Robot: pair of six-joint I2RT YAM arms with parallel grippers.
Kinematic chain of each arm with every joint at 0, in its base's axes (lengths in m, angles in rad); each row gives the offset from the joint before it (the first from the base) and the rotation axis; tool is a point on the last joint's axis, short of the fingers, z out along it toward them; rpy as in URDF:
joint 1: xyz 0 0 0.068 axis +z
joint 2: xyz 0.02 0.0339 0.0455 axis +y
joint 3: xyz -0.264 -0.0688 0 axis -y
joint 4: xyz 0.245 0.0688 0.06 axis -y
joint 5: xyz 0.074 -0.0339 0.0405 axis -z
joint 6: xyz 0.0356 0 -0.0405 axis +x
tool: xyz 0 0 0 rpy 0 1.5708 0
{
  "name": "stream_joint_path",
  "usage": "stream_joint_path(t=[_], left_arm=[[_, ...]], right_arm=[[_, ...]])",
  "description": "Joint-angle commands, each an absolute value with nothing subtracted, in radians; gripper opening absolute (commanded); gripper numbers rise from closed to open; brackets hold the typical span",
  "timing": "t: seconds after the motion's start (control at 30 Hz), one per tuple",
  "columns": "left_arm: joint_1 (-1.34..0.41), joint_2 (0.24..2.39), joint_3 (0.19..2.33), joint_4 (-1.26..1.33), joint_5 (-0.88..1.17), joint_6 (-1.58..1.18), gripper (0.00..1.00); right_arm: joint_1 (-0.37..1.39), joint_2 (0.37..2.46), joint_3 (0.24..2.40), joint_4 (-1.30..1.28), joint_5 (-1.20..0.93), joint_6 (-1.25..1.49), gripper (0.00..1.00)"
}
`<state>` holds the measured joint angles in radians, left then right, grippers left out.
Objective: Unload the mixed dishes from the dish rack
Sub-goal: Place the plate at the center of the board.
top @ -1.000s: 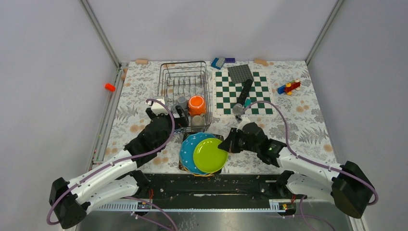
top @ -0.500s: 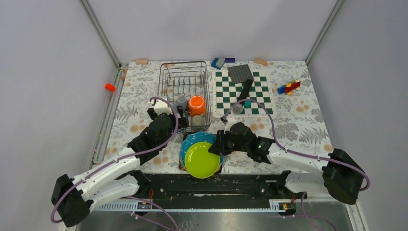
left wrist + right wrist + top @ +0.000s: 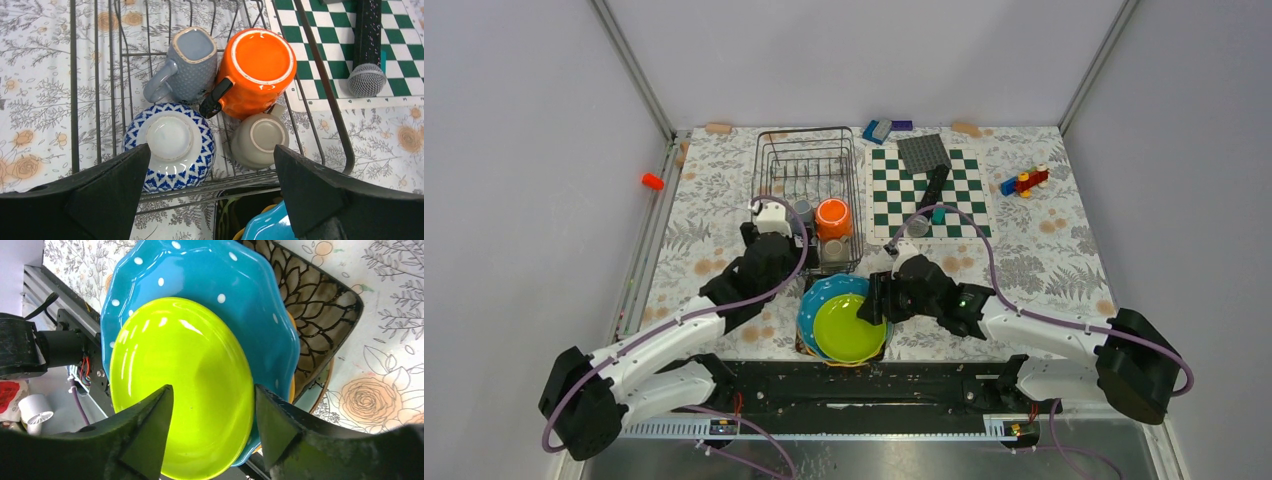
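Fingers (image 3: 145,440) of the right gripper (image 3: 212,390) are standing moderately apart and clasping nothing. Their tips are hanging close over the lime green plate (image 3: 185,385); whether they are touching it I cannot tell. That plate is lying face up on the blue white-dotted plate (image 3: 210,285), which is sitting on a dark patterned plate (image 3: 325,305). In the top view this stack is resting on the table (image 3: 1044,270) at 6 o'clock from the dish rack (image 3: 809,160), just beside its near edge. The right gripper is reaching it from 3 o'clock.

The left gripper (image 3: 211,150) is holding its fingers spread wide and empty, hovering above the rack's near end. Below it, inside the rack, four dishes are standing upside down. A patterned bowl (image 3: 169,145) is at 7 o'clock, a small pale cup (image 3: 259,137) at 5 o'clock, a grey cup (image 3: 190,65) at 11 o'clock and the orange mug (image 3: 257,70) at 1 o'clock, all crowded together. At 3 o'clock from the rack a checkerboard mat (image 3: 929,195) is lying with a microphone (image 3: 367,75) on it.
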<state>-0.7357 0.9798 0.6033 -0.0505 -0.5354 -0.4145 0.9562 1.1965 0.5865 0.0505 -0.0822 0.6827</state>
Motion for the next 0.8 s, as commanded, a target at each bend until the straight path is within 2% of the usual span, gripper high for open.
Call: stream_joint_path(t=[0.0, 0.1, 0.23, 0.47, 0.77], left_arm=[[-0.707, 1.004, 0.679, -0.004, -0.421, -0.332, 0.99], [-0.669, 1.039, 0.717, 0.016, -0.325, -0.304, 0.99], [-0.614, 1.099, 0.766, 0.013, -0.21, -0.275, 0.99], [-0.562, 1.235, 0.905, -0.058, -0.037, -0.155, 0.99], [-0.561, 1.451, 1.107, -0.19, -0.019, -0.111, 0.99]], right_arm=[[0.966, 1.159, 0.65, 0.006, -0.023, 0.639, 0.73], [0.967, 1.128, 0.656, -0.041, 0.007, 0.627, 0.92], [0.966, 1.085, 0.663, -0.084, 0.083, 0.609, 0.99], [0.966, 0.984, 0.645, -0.141, 0.204, 0.602, 1.0], [0.966, 0.776, 0.548, -0.194, 0.34, 0.63, 1.0]])
